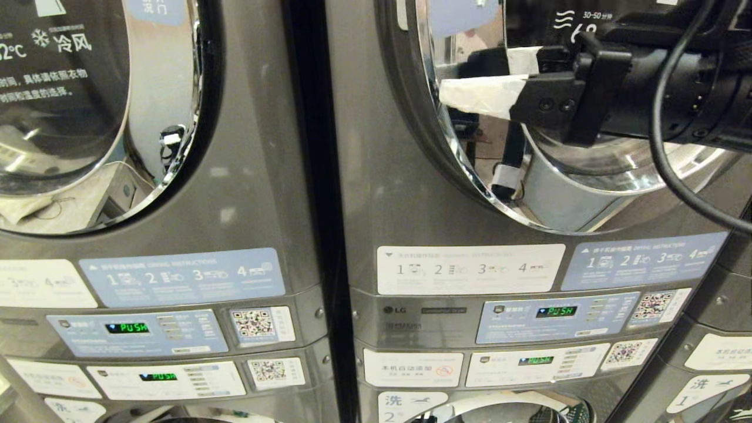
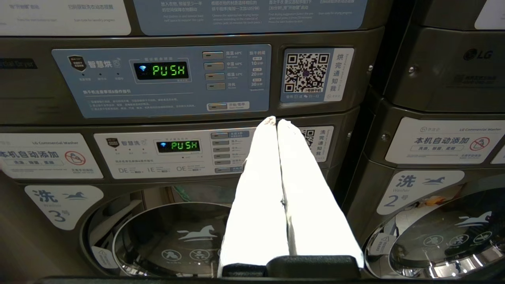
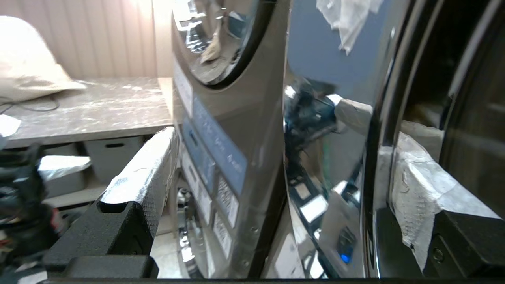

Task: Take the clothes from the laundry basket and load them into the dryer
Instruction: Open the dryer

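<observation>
I stood close in front of two stacked grey machines. My right gripper was raised at the right-hand dryer, level with the chrome rim of its round door, and its fingers stood wide apart — one tape-wrapped finger lay across the left part of the door opening, the other sat just above it. From my right wrist, the door's chrome edge ran between the two fingers: one finger was out on the side of the machine's grey front panel, the other on the dark inner side of the door. I held nothing in that gripper, and I could not tell whether either finger touched the metal.

My left gripper hung low, out of the head view, with its two white-wrapped fingers pressed together tip to tip and nothing between them. It pointed at the control panels of the left-hand stack, where two green displays read PUSH, just above a washer door.

In the head view the left dryer's door was to the left, and below both doors ran instruction stickers and QR labels.

Clothes and laundry basket — neither showed in any view. To the far side, past the machines, my right wrist saw a counter with a pale bag on it.
</observation>
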You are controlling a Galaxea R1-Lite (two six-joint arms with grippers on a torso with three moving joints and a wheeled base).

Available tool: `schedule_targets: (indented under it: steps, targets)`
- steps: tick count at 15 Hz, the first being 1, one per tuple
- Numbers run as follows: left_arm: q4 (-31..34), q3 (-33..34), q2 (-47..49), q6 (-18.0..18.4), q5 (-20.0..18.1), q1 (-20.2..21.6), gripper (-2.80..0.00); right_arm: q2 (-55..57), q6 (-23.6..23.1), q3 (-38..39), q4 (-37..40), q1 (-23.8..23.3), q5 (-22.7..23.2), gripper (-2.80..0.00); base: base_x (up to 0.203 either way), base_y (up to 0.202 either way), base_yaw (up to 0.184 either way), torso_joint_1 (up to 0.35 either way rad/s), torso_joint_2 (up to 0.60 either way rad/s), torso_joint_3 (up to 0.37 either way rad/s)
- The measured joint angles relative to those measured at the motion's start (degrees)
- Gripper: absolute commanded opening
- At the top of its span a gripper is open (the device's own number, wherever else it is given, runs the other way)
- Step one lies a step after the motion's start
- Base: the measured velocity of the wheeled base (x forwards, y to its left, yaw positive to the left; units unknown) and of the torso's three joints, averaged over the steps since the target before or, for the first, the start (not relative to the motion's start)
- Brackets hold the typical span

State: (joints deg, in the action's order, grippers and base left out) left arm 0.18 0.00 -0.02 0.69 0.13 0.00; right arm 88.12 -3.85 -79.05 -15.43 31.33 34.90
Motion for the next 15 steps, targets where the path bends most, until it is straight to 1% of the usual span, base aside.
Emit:
schedule_targets:
  steps: [6,9,12,15]
  targets:
    - [0.0,0.0,0.0,0.02,0.0,0.0,-2.8,-12.91,0.21,12.76,0.11,0.01,3.06,0.0,0.0,0.0,0.0,0.0,0.0,0.0]
    - [-0.01,0.0,0.0,0.02,0.0,0.0,-2.8,-19.99,0.67,17.62,1.62,0.0,3.43,0.0,0.0,0.0,0.0,0.0,0.0,0.0]
    - [0.0,0.0,0.0,0.02,0.0,0.0,-2.8,-28.8,3.84,19.87,6.0,-0.05,3.18,0.0,0.0,0.0,0.0,0.0,0.0,0.0]
    - [0.0,0.0,0.0,0.01,-0.02,0.0,-2.8,-39.69,8.79,20.05,14.04,-0.08,3.0,0.0,0.0,0.0,0.0,0.0,0.0,0.0]
